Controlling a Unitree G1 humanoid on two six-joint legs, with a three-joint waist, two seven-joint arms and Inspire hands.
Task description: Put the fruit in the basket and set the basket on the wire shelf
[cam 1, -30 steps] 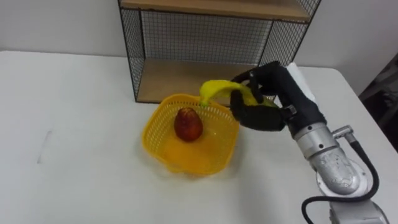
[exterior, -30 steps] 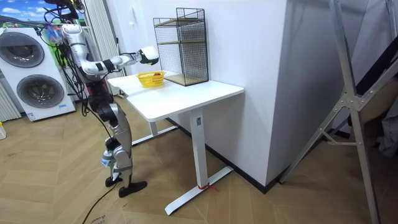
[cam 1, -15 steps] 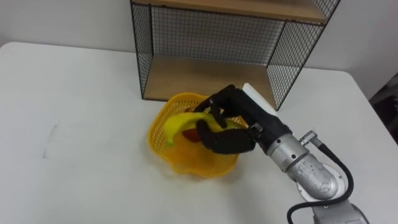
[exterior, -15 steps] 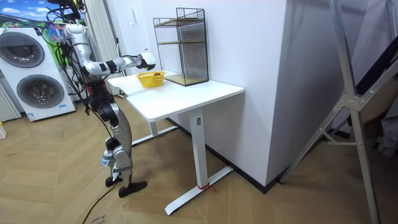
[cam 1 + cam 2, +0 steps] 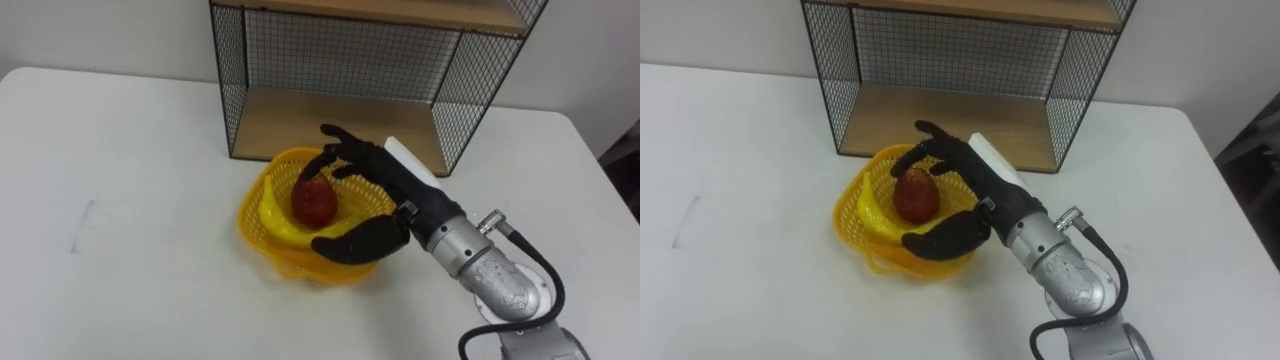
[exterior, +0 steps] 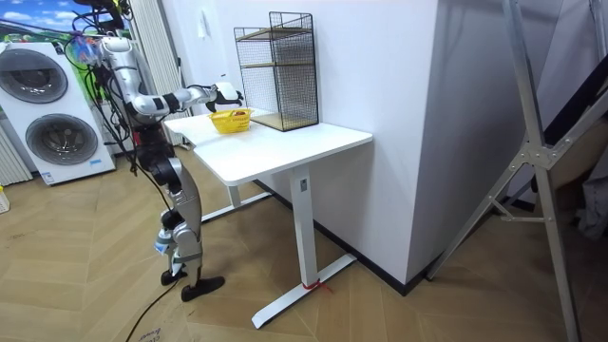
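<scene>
Now we hold our right hand (image 5: 388, 192) spread over the basket (image 5: 290, 266), fingers curled and released, grasping nothing. Its fingertips are above the red fruit (image 5: 313, 200) and its thumb is by the basket's near rim. The fruit and the banana (image 5: 272, 212) lie inside the basket, which sits on the table (image 5: 130, 200), just before the shelf (image 5: 330, 115).

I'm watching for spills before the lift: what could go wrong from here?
The right hand is open, its fingers over the red fruit and its thumb across the near rim of the basket; drawing back could snag and drag it. The banana leans against the basket's side wall and might slip out if the basket tilts. The wire shelf stands right behind, so a lift could bump its mesh.
</scene>
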